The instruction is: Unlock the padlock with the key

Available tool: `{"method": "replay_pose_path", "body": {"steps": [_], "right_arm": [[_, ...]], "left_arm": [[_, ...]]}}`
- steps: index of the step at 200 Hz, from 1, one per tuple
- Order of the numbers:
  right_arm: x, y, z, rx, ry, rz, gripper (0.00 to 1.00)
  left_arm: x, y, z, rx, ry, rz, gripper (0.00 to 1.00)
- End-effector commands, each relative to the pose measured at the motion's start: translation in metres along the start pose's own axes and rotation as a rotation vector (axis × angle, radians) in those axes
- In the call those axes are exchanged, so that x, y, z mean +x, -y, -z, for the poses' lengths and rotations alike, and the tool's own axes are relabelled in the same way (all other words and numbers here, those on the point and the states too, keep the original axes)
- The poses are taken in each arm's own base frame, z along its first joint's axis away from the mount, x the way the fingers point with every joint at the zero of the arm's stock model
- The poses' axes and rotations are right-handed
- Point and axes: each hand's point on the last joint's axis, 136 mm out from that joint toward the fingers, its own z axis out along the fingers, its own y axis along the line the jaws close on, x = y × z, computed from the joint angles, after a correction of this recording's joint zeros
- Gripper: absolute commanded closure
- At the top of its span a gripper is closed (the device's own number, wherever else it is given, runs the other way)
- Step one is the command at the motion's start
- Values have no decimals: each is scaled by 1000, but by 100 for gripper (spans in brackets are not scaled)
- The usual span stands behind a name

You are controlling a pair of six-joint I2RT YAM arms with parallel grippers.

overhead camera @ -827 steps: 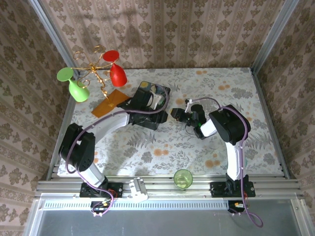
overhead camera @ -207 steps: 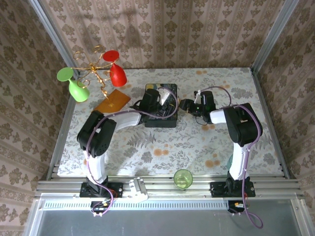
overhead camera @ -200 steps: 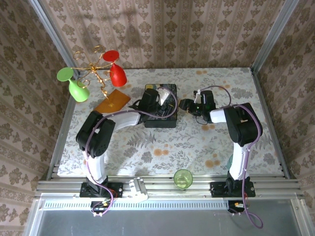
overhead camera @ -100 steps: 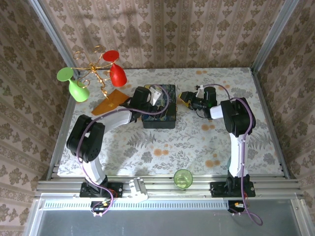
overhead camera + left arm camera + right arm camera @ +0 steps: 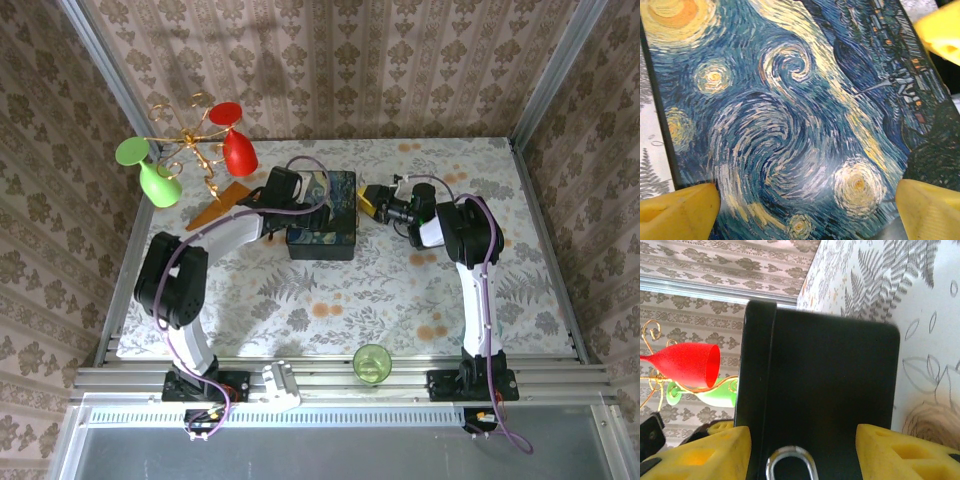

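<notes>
Two grippers flank a painted box sitting toward twelve o'clock on the flowered table. The left gripper is at the box's ten o'clock, and the right gripper is at its two to three o'clock.

The left gripper hovers over the lid with its fingers spread wide and nothing between them. The right gripper faces the box's side wall, also with its fingers apart. The padlock shows as a thin loop at six o'clock in the right wrist view. It sits in the gap between the fingers, and neither finger touches it. The lock's body is cut off below that loop, and I cannot tell which gripper, if either, has the key.

I judge this to be the lining-up step, with nothing turned yet. The next move calls for steadying the small lock body so it cannot swing. The key then has to meet the keyhole squarely, with very little room for error.

The lid is glossy, painted in blue and yellow swirls. The walls are plain matte black with rounded corners. The loop is polished metal, smooth and likely slippery. The fingers look like smooth yellow rubber, soft enough to yield around a small hard thing.
</notes>
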Motion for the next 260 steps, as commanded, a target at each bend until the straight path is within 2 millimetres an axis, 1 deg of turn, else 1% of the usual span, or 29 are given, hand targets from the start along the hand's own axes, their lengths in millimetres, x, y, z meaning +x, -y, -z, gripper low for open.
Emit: {"method": "replay_pose_path", "body": {"steps": [1,19,48,71,89,112,118,130,138,145,163,176,218,239,248,260], "right_arm": [[30,5,3,-30,-87,-25,43],[43,-3,3,-43,-107,7,45],[67,-27,-3,-82,-177,87,45],[75,-39,-3,-99,-188,147,46],[86,-48,-4,-114,-212,184,46],[104,-54,-6,-113,-220,235,51],[108,-60,-7,-117,-216,257,53],[112,-60,-6,-99,-182,288,56],[115,-60,-6,-89,-168,309,60],[113,-57,-6,-75,-146,320,63],[111,-46,-7,-46,-118,318,65],[111,-42,-10,-39,-112,301,71],[125,-53,-7,-21,-77,421,76],[124,-53,-5,3,-41,470,83],[124,-54,-4,6,-33,472,84],[125,-53,-2,20,-20,485,89]], "left_arm": [[49,-32,-19,-155,-162,37,7],[48,-32,-24,-155,-164,32,6],[49,-33,-29,-152,-172,25,7],[52,-34,-32,-137,-173,22,8],[56,-36,-34,-123,-176,32,9],[60,-35,-37,-110,-185,21,10],[59,-34,-37,-102,-184,17,10],[61,-33,-38,-97,-183,18,11],[62,-33,-38,-94,-185,21,11],[63,-32,-39,-87,-184,25,11],[65,-30,-40,-72,-191,28,11],[67,-30,-41,-71,-197,28,11],[75,-30,-45,-79,-215,33,11],[76,-28,-47,-86,-224,21,12],[75,-28,-45,-105,-223,6,12],[71,-27,-43,-135,-220,-38,12]]}}
